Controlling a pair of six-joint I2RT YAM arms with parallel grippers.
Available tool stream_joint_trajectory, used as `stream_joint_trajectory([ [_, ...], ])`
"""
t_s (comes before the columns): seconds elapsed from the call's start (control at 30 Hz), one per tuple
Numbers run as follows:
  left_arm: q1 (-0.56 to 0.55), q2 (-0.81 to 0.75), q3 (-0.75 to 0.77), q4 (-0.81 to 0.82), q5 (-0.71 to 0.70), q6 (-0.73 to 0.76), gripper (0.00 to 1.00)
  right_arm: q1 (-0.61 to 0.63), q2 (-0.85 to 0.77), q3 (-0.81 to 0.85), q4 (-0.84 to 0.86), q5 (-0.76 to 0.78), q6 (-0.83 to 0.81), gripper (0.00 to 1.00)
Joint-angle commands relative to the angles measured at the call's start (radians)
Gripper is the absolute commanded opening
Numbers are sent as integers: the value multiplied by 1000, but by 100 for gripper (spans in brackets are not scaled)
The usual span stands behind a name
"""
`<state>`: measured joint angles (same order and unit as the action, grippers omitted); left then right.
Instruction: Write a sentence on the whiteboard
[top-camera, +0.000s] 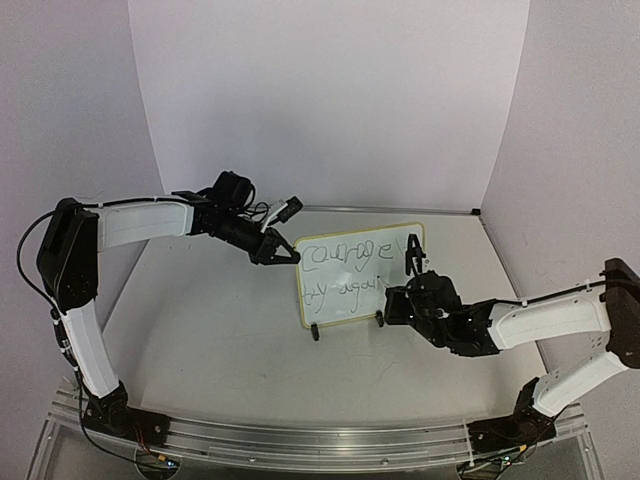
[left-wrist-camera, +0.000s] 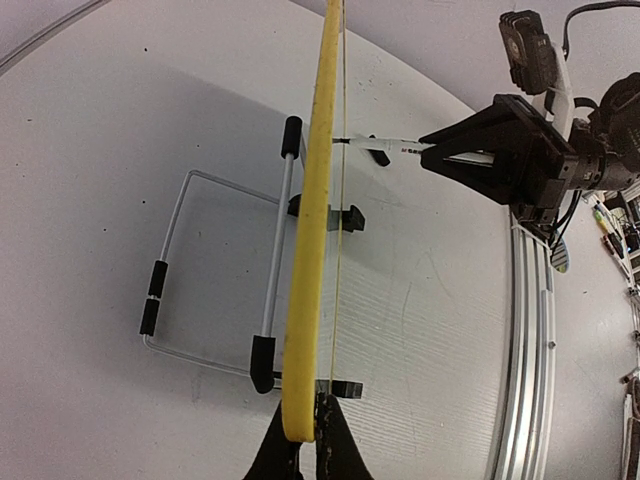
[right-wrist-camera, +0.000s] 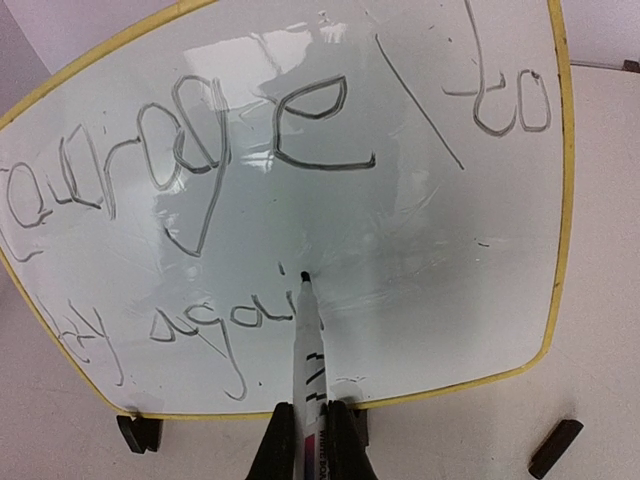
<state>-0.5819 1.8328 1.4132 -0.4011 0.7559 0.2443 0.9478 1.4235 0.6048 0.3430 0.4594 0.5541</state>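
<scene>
The whiteboard (top-camera: 360, 270) stands upright on the table (top-camera: 220, 340), facing the arms, with the sentence (right-wrist-camera: 330, 165) on it in two handwritten lines. The left gripper (left-wrist-camera: 303, 435) is clamped on the board's yellow side edge. The right gripper (right-wrist-camera: 308, 440) is closed around a marker (right-wrist-camera: 308, 370), its tip on the board at the lower line's end.

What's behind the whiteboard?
Behind the whiteboard, the left wrist view shows a grey wire stand with black sleeves. The board's back face is edge-on, unseen; other views hide the stand.
</scene>
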Motion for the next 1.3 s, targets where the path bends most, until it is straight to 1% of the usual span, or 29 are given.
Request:
stream_joint_trajectory([
  [0.0, 2, -33, -5, 13, -81, 62, 0, -4, 0, 27, -11, 52, 18, 0],
  [0.3, 1, -36, -5, 13, -81, 61, 0, -3, 4, 14, -38, 65, 47, 0],
  [0.73, 0, -42, -7, 13, -84, 62, 0, -4, 33, -8, -46, 19, 91, 0],
  [1.27, 1, -47, -6, 13, -87, 62, 0, -3, 3, -48, -50, 5, 125, 0],
])
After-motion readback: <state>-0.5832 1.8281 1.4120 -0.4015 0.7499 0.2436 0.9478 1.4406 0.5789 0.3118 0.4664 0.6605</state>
